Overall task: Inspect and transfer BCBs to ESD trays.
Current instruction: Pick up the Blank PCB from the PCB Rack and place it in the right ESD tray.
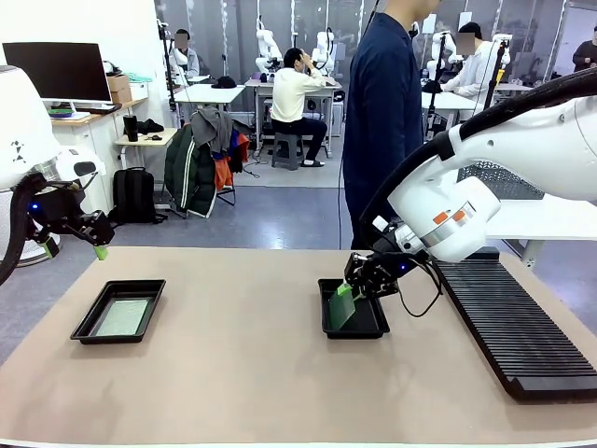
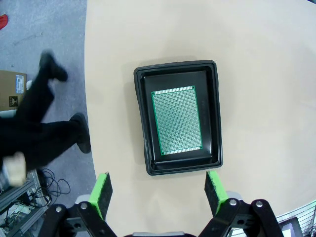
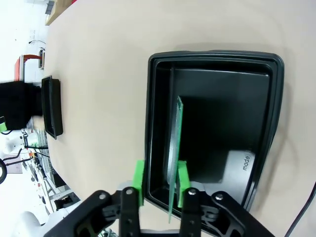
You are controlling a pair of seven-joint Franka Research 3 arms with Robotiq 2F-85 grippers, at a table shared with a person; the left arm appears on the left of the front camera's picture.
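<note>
One thin flat green circuit board already lies flat in the shallow black plastic tray at about 9 o'clock on the tan table. That one looks done to me.

My right pincer is over the second black plastic tray, near 3 o'clock. A second green circuit board stands on its edge between my green fingers. Its low end is down inside the tray and its top leans toward me. My fingers sit close on both sides of the board, and they are opening to let it go. So this board is not flat on the tray floor yet. I think that is what is left here: let it tip down and lie flat.

My left pincer hangs high at the 9 o'clock edge of the table, wide open, holding nothing.

The board is just beside the tray's side wall, so it could catch on the rim when it falls. The long black ribbed rack lies at 3 o'clock, near my right arm, so I should lift straight up. The middle of the table is bare, with lots of room. A person in dark blue stands at 12 o'clock, near the far edge
</note>
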